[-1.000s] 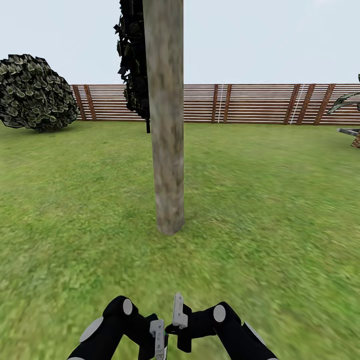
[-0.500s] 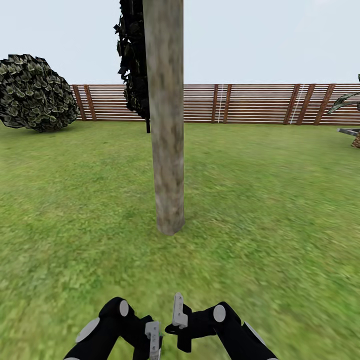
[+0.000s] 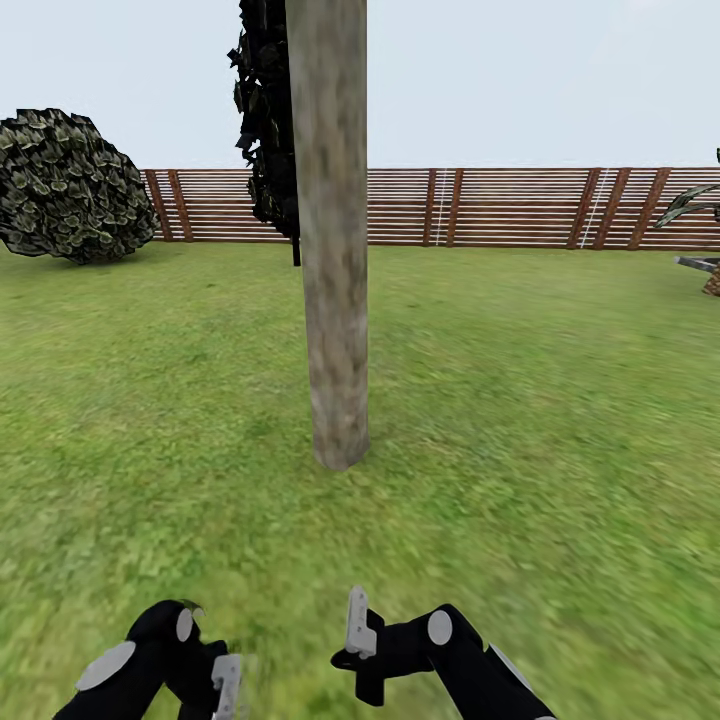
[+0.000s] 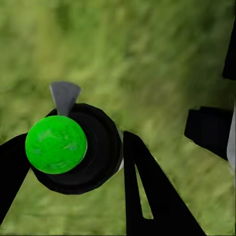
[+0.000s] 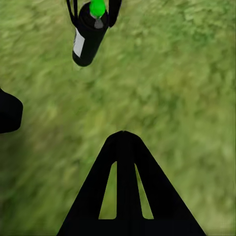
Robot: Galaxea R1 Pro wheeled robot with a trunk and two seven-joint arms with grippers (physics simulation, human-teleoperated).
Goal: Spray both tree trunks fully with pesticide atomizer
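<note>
While near the tree trunk (image 3: 334,300), open floor (image 3: 540,400) to fence (image 3: 500,205).

Ahead of me I count one thick, pale grey-brown mottled tree trunk (image 3: 335,250), one black-leaved tree with a thin dark stem (image 3: 268,120) behind it, and one round leafy bush (image 3: 68,187). One brown horizontal-slat wooden fence (image 3: 500,207) crosses the back. I count one dark atomizer bottle with a bright green top (image 4: 73,147) and my two black grippers, left (image 3: 225,685) and right (image 3: 357,640).
</note>
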